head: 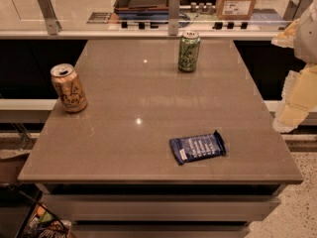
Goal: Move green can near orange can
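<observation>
Gripper (pixel 296 100) hung beyond the table's (pixel 124 148) right edge, wide open.
Green can (pixel 189 52) stood upright by the far edge, well apart from the orange can (pixel 69 88) at the left edge; open tabletop lay between, blue wrapper (pixel 198 147) nearer the front.

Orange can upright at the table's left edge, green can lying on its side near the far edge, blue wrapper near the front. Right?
No: the camera view shows the green can standing upright, not on its side. The orange can and blue wrapper are as you say. The gripper is right of the table, away from both cans.
</observation>
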Robot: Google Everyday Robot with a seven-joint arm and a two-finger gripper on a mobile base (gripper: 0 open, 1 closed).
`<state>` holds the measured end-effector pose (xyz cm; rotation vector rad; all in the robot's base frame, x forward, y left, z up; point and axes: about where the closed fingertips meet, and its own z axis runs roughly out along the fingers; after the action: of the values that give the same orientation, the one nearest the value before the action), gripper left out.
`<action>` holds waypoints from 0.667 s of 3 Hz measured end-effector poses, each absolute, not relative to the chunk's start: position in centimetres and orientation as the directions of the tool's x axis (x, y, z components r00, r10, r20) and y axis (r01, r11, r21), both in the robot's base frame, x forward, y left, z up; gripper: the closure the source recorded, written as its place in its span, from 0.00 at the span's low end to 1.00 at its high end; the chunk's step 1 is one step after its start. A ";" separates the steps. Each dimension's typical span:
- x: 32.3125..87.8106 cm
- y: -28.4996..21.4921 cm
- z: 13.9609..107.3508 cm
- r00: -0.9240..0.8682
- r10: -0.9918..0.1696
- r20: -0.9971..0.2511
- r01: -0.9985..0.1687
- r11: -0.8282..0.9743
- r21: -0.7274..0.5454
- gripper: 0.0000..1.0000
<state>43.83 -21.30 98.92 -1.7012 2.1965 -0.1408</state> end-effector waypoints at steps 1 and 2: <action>43.8 -21.3 98.9 -0.212 -0.953 -0.218 -0.917 0.271 -0.293 0.00; 44.5 -21.2 98.7 -0.230 -0.931 -0.283 -0.907 0.310 -0.284 0.00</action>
<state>44.48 -21.19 98.66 -1.6376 2.1875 -0.0825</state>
